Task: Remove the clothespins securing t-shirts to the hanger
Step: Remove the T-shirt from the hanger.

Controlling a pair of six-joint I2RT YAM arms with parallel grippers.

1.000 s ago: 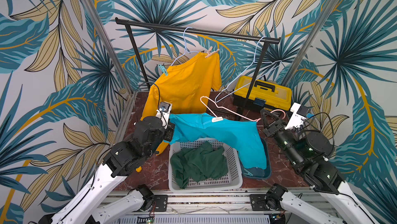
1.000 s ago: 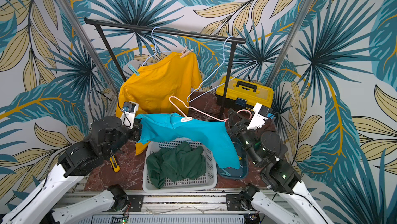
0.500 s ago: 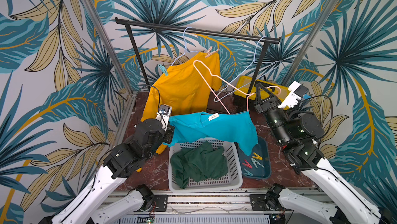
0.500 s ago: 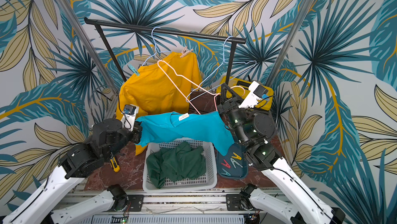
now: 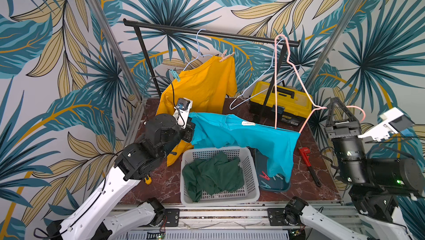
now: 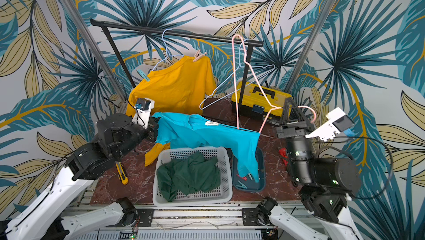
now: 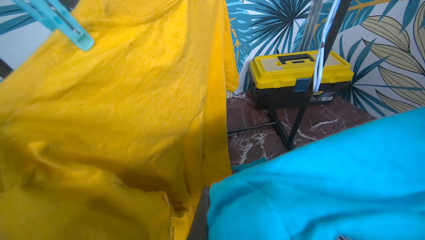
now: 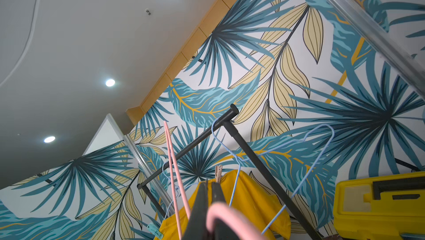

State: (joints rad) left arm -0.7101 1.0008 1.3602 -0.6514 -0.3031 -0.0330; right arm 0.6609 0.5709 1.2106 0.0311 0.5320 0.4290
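- The right pincer (image 5: 338, 107) is clenched on the thin pink wire hanger (image 5: 275, 94) just below its hook. The hanger's loop runs away from it, one corner raised near the end of the black metal clothes rail (image 5: 207, 32) and both lower arms disappearing into cloth.
- Opposite, the left pincer (image 5: 189, 129) grasps a bunched edge of the turquoise blue cotton t-shirt (image 5: 241, 135). The shirt is slung between the two pincers, and its tail droops on the right pincer's side.
- Directly below that span sits the white slatted plastic basket (image 5: 220, 201), with the dark green t-shirt (image 5: 213, 174) crumpled inside.
- Below and inboard of the right pincer lies the shallow dark blue tray (image 5: 277, 187). It holds freed pegs, among them a red plastic clothespin (image 5: 264, 176), and the hanging tail hides part of it.
- Above and beyond the left pincer, the golden yellow t-shirt (image 5: 202, 89) hangs from the rail. A teal plastic clothespin (image 5: 174, 75) pins its near shoulder and a tan clothespin (image 5: 226, 55) its far one; both are yet to come off.
- The step in hand looks like drawing the hanger out of the turquoise shirt.
- To do it well, the left pincer should act as a firm anchor while the right pulls along the line of the wire arms. Lifting could snag a hem.
- The raised corner needs to stay clear of the rail.
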